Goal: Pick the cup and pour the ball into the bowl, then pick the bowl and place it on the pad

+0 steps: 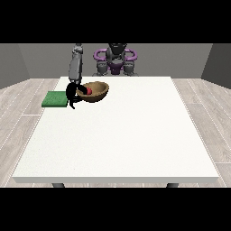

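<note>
Bowl [95, 91] with the red ball [89, 90] lying inside it is sitting tilted just beside the hand at the view's left [72, 94], on the side away from the green pad [55, 99]; we are reading the hand as grasping the bowl by its near rim, and the tilt suggests it is being lifted; the pouring step does not look done, so we are judging that the carry to the pad is not in hand. We are seeing no cup anywhere. The pad is lying just on the other side of the hand, at the white table [122, 135] edge, so little margin is waiting beyond it; wide open room is stretching in front. The other hand is not showing.
</note>
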Robot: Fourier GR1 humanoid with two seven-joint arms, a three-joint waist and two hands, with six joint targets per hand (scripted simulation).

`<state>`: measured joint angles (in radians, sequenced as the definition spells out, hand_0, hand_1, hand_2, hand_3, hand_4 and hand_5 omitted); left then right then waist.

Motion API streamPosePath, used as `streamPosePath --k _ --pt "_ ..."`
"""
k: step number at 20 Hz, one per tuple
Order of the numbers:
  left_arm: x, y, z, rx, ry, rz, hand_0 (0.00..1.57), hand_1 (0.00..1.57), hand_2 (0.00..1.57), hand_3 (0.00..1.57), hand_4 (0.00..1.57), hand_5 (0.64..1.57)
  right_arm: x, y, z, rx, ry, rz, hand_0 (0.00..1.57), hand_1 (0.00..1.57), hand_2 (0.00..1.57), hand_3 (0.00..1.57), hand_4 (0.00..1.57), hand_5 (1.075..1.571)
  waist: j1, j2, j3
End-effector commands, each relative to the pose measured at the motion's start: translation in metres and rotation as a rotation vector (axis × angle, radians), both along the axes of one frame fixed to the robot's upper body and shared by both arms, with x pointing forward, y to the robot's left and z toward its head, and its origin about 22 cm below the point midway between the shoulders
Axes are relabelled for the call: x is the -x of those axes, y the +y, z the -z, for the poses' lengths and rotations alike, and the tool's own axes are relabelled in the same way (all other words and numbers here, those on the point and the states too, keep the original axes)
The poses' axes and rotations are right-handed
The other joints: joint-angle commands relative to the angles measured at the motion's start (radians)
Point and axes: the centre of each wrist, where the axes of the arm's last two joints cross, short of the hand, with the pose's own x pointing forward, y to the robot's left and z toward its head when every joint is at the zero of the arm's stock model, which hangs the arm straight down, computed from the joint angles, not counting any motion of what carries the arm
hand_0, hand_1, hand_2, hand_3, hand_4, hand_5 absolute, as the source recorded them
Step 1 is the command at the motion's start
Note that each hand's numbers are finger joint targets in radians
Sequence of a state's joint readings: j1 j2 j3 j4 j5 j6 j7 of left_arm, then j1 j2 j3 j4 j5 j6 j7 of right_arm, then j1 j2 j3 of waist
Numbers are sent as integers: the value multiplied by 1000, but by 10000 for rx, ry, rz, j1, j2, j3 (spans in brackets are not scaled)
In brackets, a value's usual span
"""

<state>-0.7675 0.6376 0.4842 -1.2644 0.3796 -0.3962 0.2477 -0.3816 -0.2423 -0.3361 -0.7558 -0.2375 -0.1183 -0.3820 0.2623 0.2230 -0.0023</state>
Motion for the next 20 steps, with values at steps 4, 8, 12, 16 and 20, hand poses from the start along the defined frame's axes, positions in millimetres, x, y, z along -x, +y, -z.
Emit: streamPosePath --k 4,8,12,16,20 --pt "2 22 22 151 427 -479 0 0 0 0 1200 1540 7 -90 -59 1842 2747 1235 1571 1571 1571 969 1046 1557 -772 -176 -44" --pt "3 29 43 178 786 -1036 0 0 0 0 1203 1540 0 -122 -115 2780 3333 829 1571 1571 1571 724 1050 1563 -1357 -633 -12" --pt "11 46 54 133 704 -1353 0 0 0 0 1201 1545 -4 -152 -168 2415 2875 700 1571 1571 1571 674 1081 1566 -1680 -323 18" --pt "27 61 68 238 593 -1359 0 0 0 0 1203 1542 13 -168 -143 2196 3109 819 1571 1571 1571 532 1099 1564 -1477 -360 27" --pt "35 100 57 397 605 -1798 0 0 0 0 1207 1551 -15 -129 -150 2564 3102 58 1571 1571 1571 461 1109 1567 -2169 -358 16"
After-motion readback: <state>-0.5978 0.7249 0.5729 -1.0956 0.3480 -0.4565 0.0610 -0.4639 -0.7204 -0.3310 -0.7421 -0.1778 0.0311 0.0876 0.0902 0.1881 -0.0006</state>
